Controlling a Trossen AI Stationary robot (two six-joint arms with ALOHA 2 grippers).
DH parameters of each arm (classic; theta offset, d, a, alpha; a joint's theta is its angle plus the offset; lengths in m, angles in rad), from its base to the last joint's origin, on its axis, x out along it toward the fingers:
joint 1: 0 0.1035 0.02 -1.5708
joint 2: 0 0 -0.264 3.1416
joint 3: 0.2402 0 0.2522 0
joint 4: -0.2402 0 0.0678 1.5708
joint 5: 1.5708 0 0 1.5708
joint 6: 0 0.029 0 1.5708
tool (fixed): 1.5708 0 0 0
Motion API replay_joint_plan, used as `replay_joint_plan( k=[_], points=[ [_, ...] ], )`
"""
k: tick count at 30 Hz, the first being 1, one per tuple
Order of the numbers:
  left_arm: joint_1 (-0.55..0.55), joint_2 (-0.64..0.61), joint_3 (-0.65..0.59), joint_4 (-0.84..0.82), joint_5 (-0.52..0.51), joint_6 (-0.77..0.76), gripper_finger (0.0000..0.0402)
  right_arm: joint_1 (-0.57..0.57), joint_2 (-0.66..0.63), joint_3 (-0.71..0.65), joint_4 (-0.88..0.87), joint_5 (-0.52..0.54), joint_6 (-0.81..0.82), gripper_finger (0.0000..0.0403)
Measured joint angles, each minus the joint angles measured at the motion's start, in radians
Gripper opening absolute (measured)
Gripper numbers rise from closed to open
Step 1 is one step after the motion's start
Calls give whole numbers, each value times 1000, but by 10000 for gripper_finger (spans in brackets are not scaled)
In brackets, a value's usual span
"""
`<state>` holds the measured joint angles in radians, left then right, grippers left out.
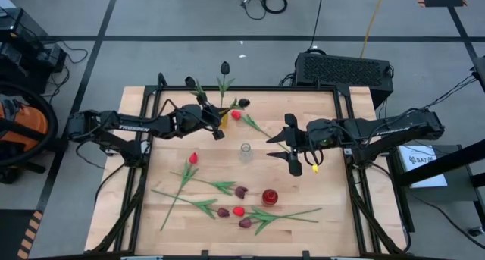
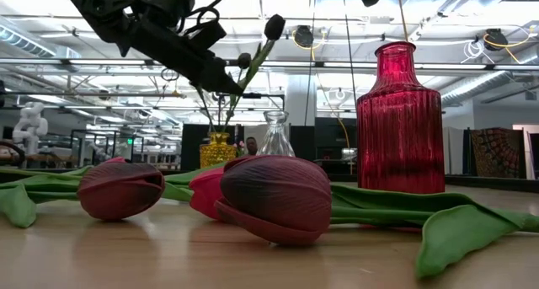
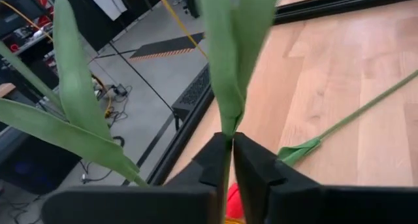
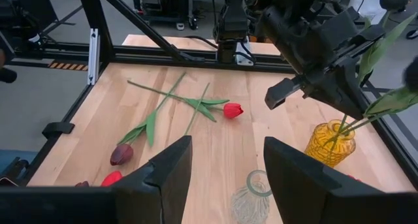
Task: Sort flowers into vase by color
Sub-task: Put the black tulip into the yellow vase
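Note:
A yellow vase (image 1: 223,120) stands near the table's far edge, and a near-black tulip (image 1: 225,67) rises from it, with green stems (image 4: 345,124) in its mouth. My left gripper (image 1: 216,128) is at this vase, shut on a tulip stem. My right gripper (image 1: 292,149) hovers open right of the clear vase (image 1: 245,151), touching nothing. A red vase (image 1: 269,197) stands nearer. Red tulips (image 1: 193,158) and maroon tulips (image 1: 241,192) lie on their sides on the near half. Another red tulip (image 1: 236,115) lies beside the yellow vase. My left gripper pinches a tulip's green stem between its two fingers, just below where the long leaves spread (image 3: 228,127). The fingers come slanting down from the table's left, across the stem. The tulip stands tilted, its dark head (image 2: 274,26) high and its lower end in the yellow vase's mouth (image 4: 339,127).
Several tulips with long leaves (image 1: 227,187) cross one another on the near half, around the red vase. Black rails (image 4: 163,54) frame the table. A black box (image 1: 345,67) sits beyond the far right corner. Bare wood (image 1: 318,108) shows on the far right.

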<state>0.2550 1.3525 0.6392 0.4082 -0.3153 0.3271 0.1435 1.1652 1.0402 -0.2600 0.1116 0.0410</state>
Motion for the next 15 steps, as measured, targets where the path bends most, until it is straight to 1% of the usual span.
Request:
replay_joint_plan(
  k=[1,3,9,15],
  points=[
    [0,0,0,-1,0,1,15,0,0,0,0,0,0,183],
    [0,0,0,-4,0,4,6,0,0,0,0,0,0,183],
    [0,0,-1,-60,-33,22,9,0,0,0,0,0,0,183],
    [0,0,-1,-62,-40,23,7,0,0,0,-6,0,0,183]
  ],
)
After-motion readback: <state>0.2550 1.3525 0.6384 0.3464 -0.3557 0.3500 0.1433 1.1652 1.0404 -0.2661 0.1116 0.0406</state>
